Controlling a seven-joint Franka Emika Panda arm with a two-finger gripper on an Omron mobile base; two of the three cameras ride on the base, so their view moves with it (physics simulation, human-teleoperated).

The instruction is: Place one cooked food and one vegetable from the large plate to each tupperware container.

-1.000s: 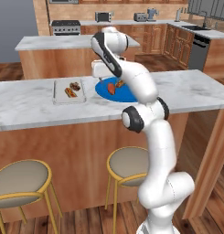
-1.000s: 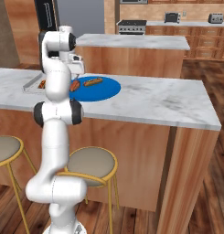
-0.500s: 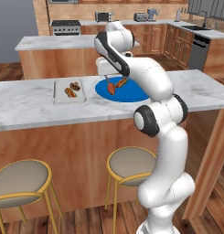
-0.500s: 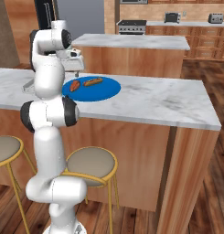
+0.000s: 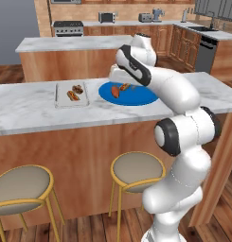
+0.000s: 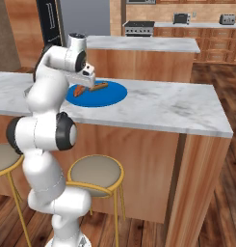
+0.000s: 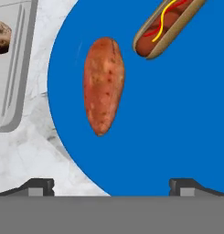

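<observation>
Hovering above the blue plate, the gripper has its jaws spread to full width and holds nothing; both fingertips stand clear of every item. Directly ahead of the gripper, a red-orange tapered vegetable lies on the plate, near its edge. Just beyond it, a hot dog with a yellow squiggle rests on the same plate, apart from the vegetable. Beside the plate, on the marble counter, sits a pale grey container; it holds a second hot dog and a brown lumpy piece. In the left base view, the arm crosses the far right side of the plate, partly masking it.
</observation>
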